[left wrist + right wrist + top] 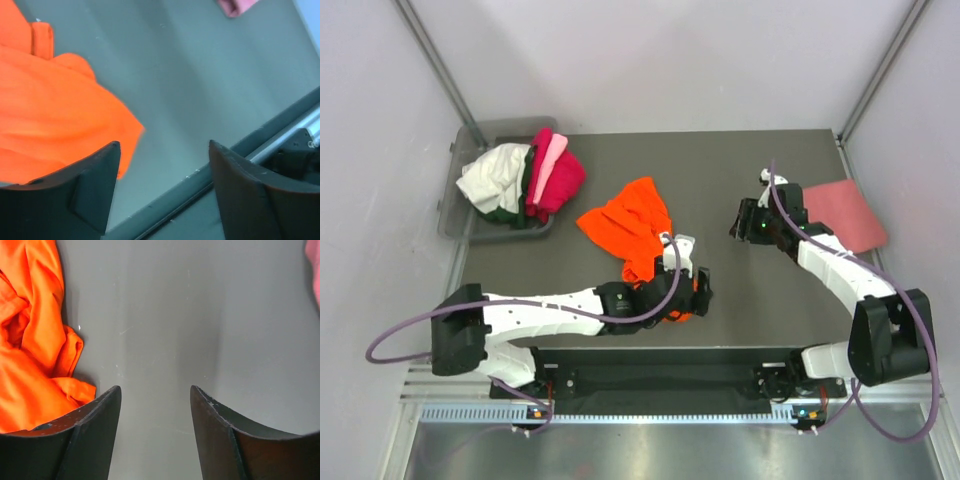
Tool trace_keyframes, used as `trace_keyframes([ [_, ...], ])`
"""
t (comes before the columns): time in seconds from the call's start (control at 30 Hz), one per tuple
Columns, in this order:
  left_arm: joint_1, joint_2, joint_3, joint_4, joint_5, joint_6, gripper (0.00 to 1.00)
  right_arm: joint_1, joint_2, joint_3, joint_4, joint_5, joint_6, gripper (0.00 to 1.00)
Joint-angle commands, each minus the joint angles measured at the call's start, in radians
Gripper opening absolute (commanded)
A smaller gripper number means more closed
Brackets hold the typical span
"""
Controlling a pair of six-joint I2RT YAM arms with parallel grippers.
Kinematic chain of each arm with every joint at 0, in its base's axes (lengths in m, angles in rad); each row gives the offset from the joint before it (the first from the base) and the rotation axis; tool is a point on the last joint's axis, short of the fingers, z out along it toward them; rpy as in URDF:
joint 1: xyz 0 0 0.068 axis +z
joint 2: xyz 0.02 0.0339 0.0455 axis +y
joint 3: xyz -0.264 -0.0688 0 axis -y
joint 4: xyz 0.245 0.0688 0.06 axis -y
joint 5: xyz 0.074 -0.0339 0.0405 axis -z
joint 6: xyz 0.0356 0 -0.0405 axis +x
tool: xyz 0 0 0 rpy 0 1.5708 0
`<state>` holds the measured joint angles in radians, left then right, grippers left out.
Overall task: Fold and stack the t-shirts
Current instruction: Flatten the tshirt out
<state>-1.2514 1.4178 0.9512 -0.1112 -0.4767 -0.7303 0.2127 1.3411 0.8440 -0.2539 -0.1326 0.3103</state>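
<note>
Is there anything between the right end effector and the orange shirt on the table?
Nothing visible does. In the right wrist view, only bare table lies between the open right end effector and the crumpled orange shirt.

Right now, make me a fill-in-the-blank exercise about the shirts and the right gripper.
The crumpled shirt in the middle of the table is ____.
The folded salmon-pink shirt lies at the table's ____ edge.
The white shirt lies in the grey bin at the far ____ corner.
The right gripper has its jaws ____, nothing between them.
Missing: orange; right; left; open.
</note>
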Motion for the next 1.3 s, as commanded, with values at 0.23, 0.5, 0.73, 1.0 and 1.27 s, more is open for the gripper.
trace_keyframes([
  [0.23,0.301,-0.256,-0.037,-0.146,0.07,0.011,0.82,-0.012,-0.079,-0.016,-0.034,-0.004,-0.004,0.66],
  [0.5,0.613,-0.252,-0.065,-0.197,0.212,0.06,0.9,0.039,-0.043,-0.043,-0.054,-0.065,0.006,0.65],
  [0.73,0.741,-0.085,-0.019,-0.159,0.332,0.077,0.86,0.192,0.01,0.0,-0.013,-0.108,0.032,0.63],
  [1.0,0.799,-0.008,-0.008,-0.133,0.36,0.092,0.83,0.387,0.153,0.084,0.05,-0.153,0.067,0.7],
  [1.27,0.819,0.004,-0.009,-0.139,0.323,0.109,0.81,0.45,0.169,0.04,0.039,-0.128,0.073,0.62],
])
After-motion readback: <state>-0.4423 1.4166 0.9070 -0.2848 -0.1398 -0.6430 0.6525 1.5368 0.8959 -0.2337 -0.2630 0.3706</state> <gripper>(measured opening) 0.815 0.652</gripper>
